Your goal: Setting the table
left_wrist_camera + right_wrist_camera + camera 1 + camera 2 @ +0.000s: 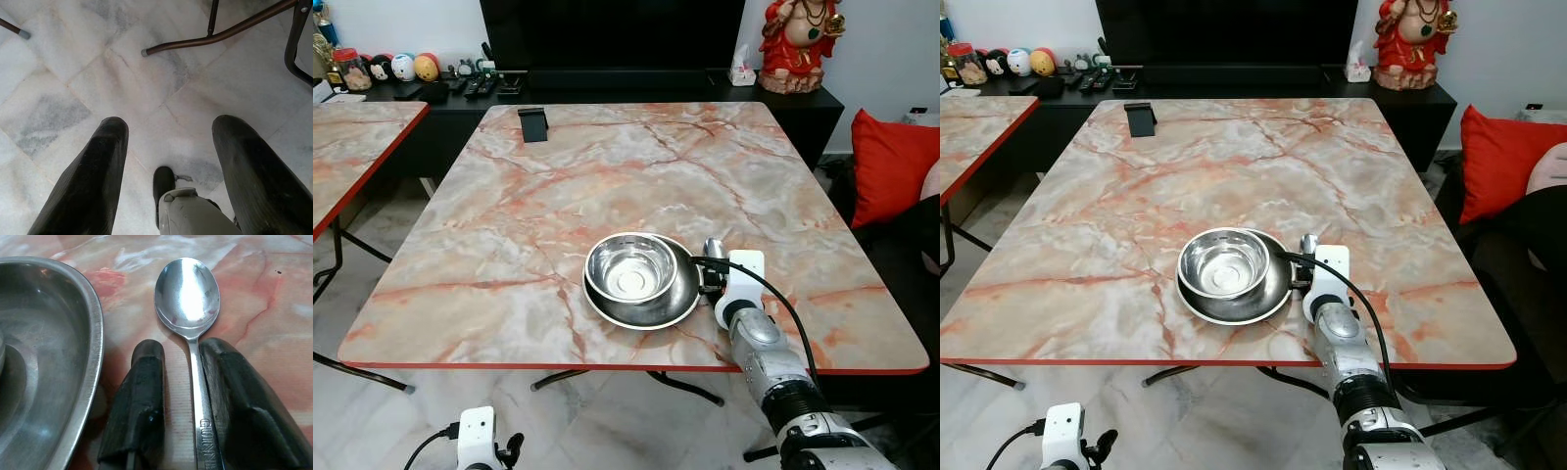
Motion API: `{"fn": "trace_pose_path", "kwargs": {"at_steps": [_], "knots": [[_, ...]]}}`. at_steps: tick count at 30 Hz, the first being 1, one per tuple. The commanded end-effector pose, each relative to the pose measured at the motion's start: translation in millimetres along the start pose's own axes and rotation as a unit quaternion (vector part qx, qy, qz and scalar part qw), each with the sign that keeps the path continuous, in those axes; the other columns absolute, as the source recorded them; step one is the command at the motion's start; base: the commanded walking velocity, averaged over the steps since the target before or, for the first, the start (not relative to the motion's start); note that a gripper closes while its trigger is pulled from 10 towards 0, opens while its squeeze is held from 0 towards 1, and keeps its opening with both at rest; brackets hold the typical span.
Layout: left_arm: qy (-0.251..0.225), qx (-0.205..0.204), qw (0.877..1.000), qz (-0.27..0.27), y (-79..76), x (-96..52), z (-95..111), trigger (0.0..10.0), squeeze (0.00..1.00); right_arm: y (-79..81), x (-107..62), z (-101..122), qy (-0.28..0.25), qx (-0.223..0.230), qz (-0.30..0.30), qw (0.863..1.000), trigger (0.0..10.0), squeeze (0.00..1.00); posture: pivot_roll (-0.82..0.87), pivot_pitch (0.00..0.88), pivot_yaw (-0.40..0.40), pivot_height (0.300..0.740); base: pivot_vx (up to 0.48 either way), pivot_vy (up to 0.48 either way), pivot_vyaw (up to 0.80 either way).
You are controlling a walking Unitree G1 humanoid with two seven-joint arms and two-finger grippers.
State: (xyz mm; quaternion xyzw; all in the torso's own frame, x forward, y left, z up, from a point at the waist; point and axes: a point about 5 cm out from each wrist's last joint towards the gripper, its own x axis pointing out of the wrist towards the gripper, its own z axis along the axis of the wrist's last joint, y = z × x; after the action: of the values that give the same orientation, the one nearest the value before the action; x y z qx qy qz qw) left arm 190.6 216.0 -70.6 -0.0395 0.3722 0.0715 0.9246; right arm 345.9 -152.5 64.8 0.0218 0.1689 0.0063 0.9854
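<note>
Right gripper [181, 382] loosely parted around spoon [188, 298] handle, lower right of frame beside plate [680, 304] holding bowl [629, 266]; risk of dragging spoon askew against rim if withdrawn crookedly; left gripper [168, 161] idle, spread.

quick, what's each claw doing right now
left claw: open, holding nothing, hanging over the floor.
right claw: open around the spoon handle on the table, beside the plate.

Spread left pincer [168, 161] above marble floor [73, 83]
</note>
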Motion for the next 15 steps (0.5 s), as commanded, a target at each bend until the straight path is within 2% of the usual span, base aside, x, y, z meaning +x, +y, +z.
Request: {"fn": "trace_pose_path", "kwargs": {"at_steps": [1,3,4,5,15], "knots": [[0.018,-0.003,1.0,0.006,4.3,-2.0,-7,10.0,0.0,-1.4,-1.6,-5,0.006,0.003,-0.003,1.0,10.0,1.0,-0.06,0.0,0.008,0.719,0.0,0.0,0.0],[0.017,-0.003,1.0,0.006,4.1,-1.9,-7,10.0,0.0,-1.8,-1.5,-4,0.001,0.003,-0.006,1.0,10.0,1.0,-0.06,0.0,0.008,0.719,0.0,0.0,0.0],[0.017,-0.002,1.0,0.006,4.0,-1.8,-6,10.0,0.0,-1.9,-1.5,-3,-0.003,0.004,-0.007,1.0,10.0,0.67,-0.06,0.0,0.009,0.719,0.0,0.0,0.0],[0.017,-0.002,1.0,0.005,3.9,-1.8,-6,10.0,0.0,-2.1,-1.5,-1,-0.008,0.004,-0.009,1.0,10.0,0.0,-0.06,0.0,0.009,0.719,0.0,0.0,0.0],[0.014,-0.002,1.0,0.003,2.5,-1.3,-5,10.0,0.0,-4.8,-1.6,7,-0.037,0.018,-0.024,0.999,10.0,0.0,-0.06,0.0,0.01,0.719,0.0,0.0,0.0]]}}
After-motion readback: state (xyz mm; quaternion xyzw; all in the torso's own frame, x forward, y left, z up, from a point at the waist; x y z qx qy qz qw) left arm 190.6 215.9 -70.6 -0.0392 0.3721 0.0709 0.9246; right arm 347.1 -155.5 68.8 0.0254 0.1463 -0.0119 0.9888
